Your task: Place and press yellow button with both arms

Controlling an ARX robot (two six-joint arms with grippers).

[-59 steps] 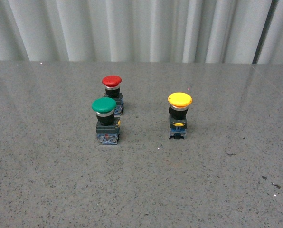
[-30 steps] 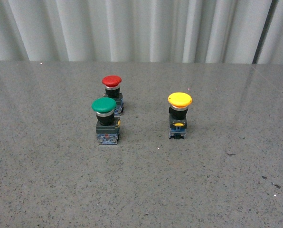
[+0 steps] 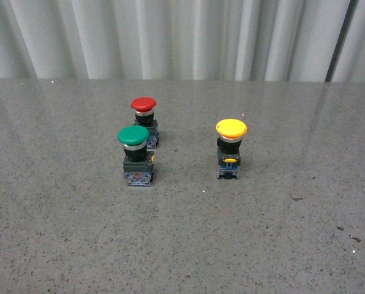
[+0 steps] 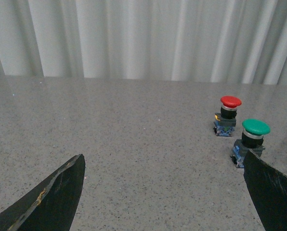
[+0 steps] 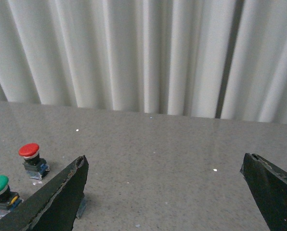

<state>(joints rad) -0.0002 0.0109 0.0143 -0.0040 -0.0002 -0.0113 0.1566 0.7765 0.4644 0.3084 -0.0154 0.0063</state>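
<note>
While the yellow button [image 3: 231, 149] stands upright on the counter [image 3: 60, 233], right of centre in the front view, it is alone and well apart from the other two buttons. Its yellow cap sits on top, with a silver collar under it, and the black body shows a yellow tab on the near side above a bluish base that rests on the grey speckled surface. To its left the green button [image 3: 135, 154] also stands upright, and the red button [image 3: 144, 119] stands just behind that one, a little further right and further from the camera. A pale pleated curtain [image 3: 170, 37] hangs along the far edge. In the left wrist view the left hand [image 4: 163, 155] is open, with its two dark fingers [image 4: 52, 199] spread wide over bare counter and gripping nothing. The red button [image 4: 229, 115] and the green button [image 4: 254, 137] stand near one finger with a small gap between them, and that finger's tip hides part of the green button's base. In the right wrist view the right hand [image 5: 165, 157] is likewise open wide, with its scuffed fingers [image 5: 57, 202] far apart. The red button [image 5: 32, 159] and the green button [image 5: 1, 192] show beside one of them, and a small bluish piece behind that finger is too hidden to name.
</note>
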